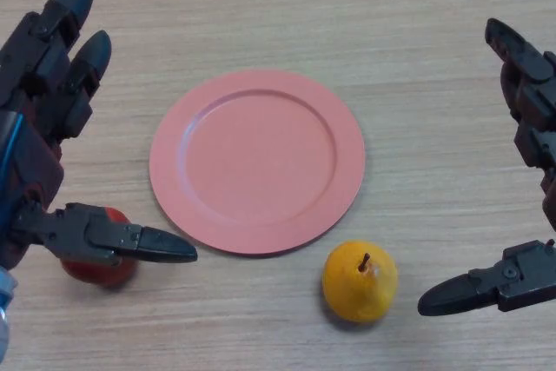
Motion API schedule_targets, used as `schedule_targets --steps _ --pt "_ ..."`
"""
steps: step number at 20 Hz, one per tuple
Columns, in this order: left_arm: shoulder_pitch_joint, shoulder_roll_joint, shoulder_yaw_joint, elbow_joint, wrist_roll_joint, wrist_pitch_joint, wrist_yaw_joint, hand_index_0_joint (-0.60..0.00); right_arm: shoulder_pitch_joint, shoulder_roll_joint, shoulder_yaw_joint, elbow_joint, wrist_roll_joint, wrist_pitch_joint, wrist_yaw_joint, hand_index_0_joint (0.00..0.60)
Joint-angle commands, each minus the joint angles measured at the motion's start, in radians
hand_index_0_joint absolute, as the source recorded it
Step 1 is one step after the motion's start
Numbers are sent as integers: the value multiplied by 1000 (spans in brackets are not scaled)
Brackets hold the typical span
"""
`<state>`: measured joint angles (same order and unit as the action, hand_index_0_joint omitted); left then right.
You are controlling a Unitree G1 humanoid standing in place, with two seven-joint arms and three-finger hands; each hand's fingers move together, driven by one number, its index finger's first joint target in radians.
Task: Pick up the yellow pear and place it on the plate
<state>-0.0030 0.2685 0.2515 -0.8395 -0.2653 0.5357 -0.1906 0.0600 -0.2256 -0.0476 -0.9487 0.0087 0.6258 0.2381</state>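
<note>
A yellow pear (360, 282) with a short brown stem lies on the wooden table just below the lower right rim of a pink plate (257, 161). Nothing lies on the plate. My right hand (521, 280) hovers open to the right of the pear, its thumb pointing toward the fruit with a small gap between them. My left hand (39, 119) is open at the left edge, fingers straight and thumb stretched out toward the plate's lower left rim.
A red fruit (100, 262), partly hidden behind my left thumb, rests on the table at the lower left. Bare wood stretches above and to the right of the plate.
</note>
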Motion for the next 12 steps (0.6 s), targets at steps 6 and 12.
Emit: schedule_targets --steps 6,12 --pt "-22 37 82 -57 -25 -122 6 0 -18 -15 -37 -25 17 -183 25 0" --pt "-11 22 61 -4 2 -198 13 0 15 -2 -30 77 27 -288 18 0"
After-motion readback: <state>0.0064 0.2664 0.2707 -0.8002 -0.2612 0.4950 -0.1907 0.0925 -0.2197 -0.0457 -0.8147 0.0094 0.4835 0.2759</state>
